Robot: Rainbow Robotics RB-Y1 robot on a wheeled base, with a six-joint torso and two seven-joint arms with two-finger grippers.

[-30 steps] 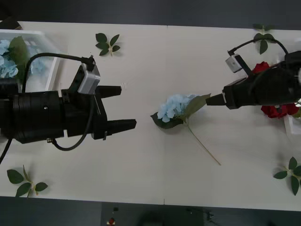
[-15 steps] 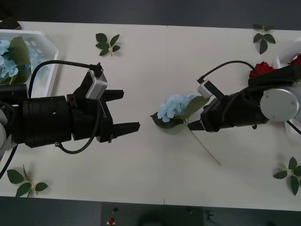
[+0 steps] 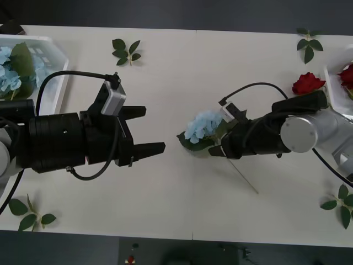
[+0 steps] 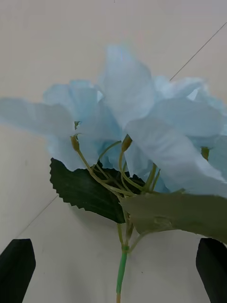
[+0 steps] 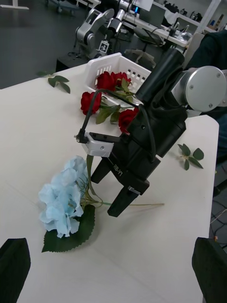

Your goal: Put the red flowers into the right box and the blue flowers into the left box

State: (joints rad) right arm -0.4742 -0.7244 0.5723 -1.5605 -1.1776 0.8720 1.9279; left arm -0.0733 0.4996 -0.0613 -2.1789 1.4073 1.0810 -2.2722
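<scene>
Front view: blue flower [image 3: 203, 125] is straddled by right gripper [image 3: 219, 150], fingers apart; thin stem could be missed

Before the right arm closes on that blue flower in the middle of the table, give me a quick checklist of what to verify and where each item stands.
1. Right gripper open: ok, its black fingers stand apart.
2. Stem between the fingers: ok, the blue flower has its stem centred between them in the right wrist view.
3. Gripper low enough to catch the stem: cannot tell.
4. Left gripper out of the way: ok, open and apart from the bloom, on its left.
5. Left box ready: ok, at the table's far left, already holding blue flowers.
6. Stray red flower clear of the grasp: ok, it lies well behind the right arm.
</scene>
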